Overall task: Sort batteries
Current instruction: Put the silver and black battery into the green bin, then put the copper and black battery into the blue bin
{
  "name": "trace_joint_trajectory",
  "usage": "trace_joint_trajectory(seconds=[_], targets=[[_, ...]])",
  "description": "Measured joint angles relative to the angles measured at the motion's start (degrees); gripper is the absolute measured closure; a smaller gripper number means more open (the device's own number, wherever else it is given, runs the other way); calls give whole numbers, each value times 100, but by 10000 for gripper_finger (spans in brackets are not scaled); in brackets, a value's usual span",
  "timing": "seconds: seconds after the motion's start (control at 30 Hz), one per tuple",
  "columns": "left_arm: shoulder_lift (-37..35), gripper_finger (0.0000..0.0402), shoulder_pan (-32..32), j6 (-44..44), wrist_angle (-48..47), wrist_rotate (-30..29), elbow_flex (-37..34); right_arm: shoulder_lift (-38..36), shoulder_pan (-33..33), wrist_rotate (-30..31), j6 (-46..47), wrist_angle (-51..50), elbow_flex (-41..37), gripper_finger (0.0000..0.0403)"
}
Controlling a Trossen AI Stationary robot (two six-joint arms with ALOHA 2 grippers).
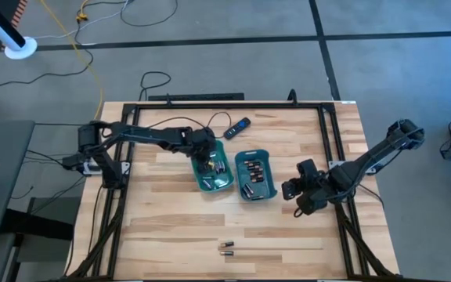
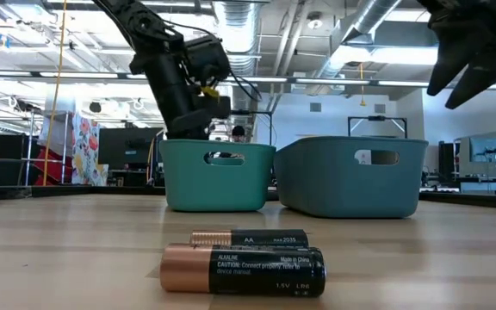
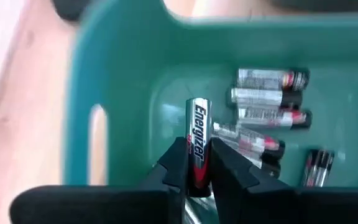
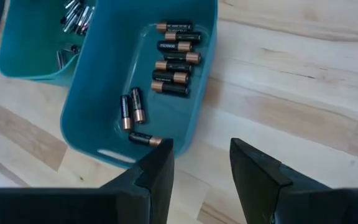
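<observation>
From above, the left arm is seen stretched across to the left tray (image 1: 214,174), its gripper (image 1: 207,160) dipped inside. The right gripper (image 1: 302,196) is held at the right tray's (image 1: 256,175) three o'clock. Two batteries (image 1: 226,248) lie at the table's six o'clock.

In the left wrist view, a silver battery (image 3: 197,144) is pinched between the fingers (image 3: 176,163).

In the right wrist view, the fingers (image 4: 157,169) are partly open, nothing between them.

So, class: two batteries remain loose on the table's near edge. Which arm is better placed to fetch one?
The right. Its gripper hangs open and empty beside the right tray, while the left gripper is shut on a silvery battery over the left tray. Loose batteries lie unobstructed.
</observation>
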Motion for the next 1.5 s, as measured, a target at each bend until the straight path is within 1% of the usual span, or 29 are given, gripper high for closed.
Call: trace_joint_trajectory(seconds=[0.07,0.23,0.3,0.53,0.63,0.83,0.97,1.07,1.17,1.3,1.5], targets=[[137,356,-24,32,76,18,-7,0,-58,1,0,1,0,231],[287,319,-35,-42,279,50,6,0,-199,0,-4,44,-2,231],[318,311,-35,-54,207,39,-9,0,-245,0,-4,69,-2,231],[344,304,-35,-60,254,36,-7,0,-328,-1,-12,74,-2,231],[279,303,-35,-204,207,36,-7,0,-328,-2,-11,72,-2,231],[-173,302,-35,-665,83,32,-4,0,-326,-2,-285,79,-2,231],[-735,302,-41,-950,-75,8,-4,0,-326,-2,-582,76,-2,231],[-1214,302,-129,-1278,-306,-218,-4,0,-295,-2,-879,79,-2,231],[-1676,302,-407,-1766,-597,-484,-4,0,-180,-16,-1218,60,-2,231],[-2075,301,-1099,-2411,-718,-833,-4,0,64,-37,-1460,-60,-2,231],[-2125,301,-2421,-3031,-640,-1536,0,0,482,-59,-1646,-232,-2,231]])
